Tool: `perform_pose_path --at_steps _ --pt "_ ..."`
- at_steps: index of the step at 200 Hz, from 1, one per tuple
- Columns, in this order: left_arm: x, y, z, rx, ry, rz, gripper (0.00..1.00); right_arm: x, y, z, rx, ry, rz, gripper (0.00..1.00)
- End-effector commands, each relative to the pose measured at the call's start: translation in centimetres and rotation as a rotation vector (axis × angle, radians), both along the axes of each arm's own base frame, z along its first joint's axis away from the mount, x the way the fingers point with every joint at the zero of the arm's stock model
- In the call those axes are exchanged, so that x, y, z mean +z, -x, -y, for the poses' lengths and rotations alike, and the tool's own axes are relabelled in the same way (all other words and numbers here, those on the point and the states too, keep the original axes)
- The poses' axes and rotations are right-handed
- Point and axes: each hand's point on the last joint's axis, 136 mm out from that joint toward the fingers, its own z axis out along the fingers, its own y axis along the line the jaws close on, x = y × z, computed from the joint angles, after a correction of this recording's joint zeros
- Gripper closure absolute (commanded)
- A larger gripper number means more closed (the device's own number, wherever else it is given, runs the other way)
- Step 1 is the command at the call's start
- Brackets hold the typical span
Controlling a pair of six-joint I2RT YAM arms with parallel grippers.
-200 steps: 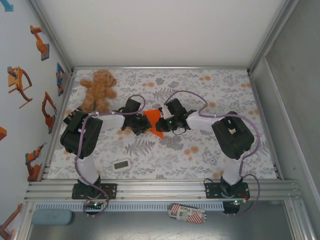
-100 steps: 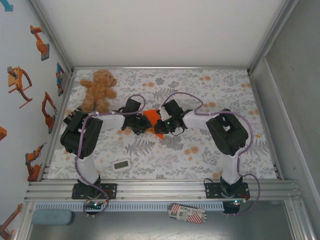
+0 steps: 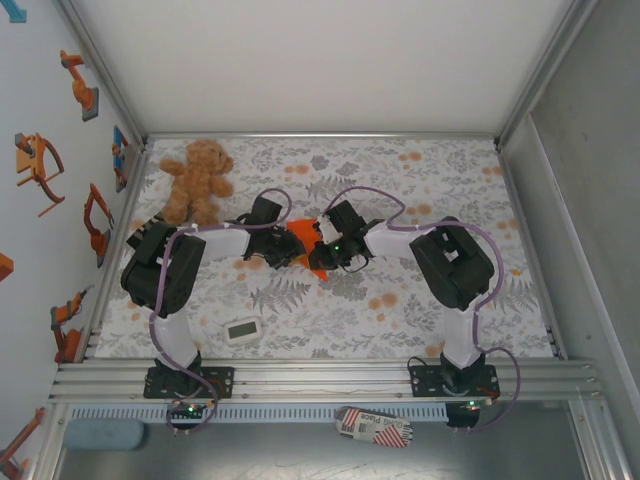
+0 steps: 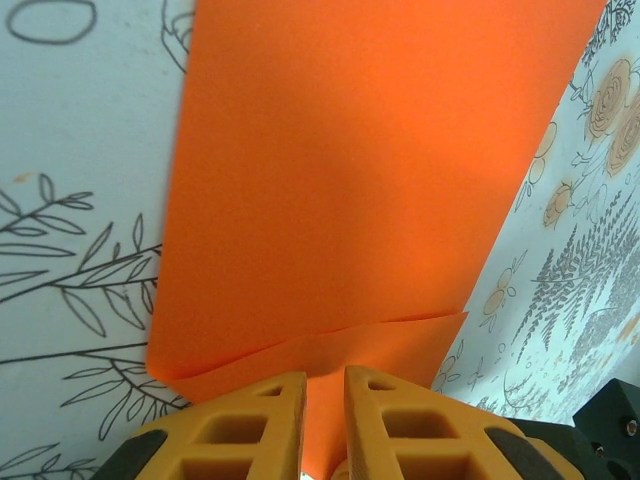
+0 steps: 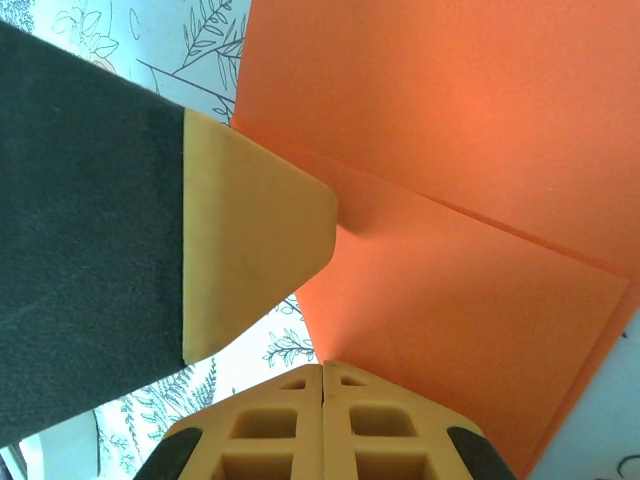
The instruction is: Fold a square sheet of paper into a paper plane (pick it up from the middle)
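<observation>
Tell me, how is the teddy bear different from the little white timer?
The teddy bear is brown and fluffy; the timer is white and boxy. The teddy bear is far bigger than the timer. The teddy bear lies far back, the timer near the front. Both rest on the table.

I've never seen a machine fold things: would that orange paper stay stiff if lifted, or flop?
The orange paper looks very thin, so it would probably droop when lifted by one edge. Its overlapping folded layers may stiffen it slightly. Being so light, it likely slides easily on the table.
</observation>
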Motion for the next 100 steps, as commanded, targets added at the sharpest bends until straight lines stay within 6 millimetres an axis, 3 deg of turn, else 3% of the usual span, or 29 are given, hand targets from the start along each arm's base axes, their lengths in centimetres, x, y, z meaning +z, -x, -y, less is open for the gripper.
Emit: perform_pose_path --at_steps 1,100 --pt "-1.5 1.1 -1.3 -0.003 -0.075 -0.052 0.82 -0.5 0.6 -0.3 0.034 0.008 -0.021 1.0" --pt "-2.7 1.5 -2.5 0.005 -0.145 -0.097 0.83 -1.7 1.9 1.1 0.052 0.07 -0.06 1.0"
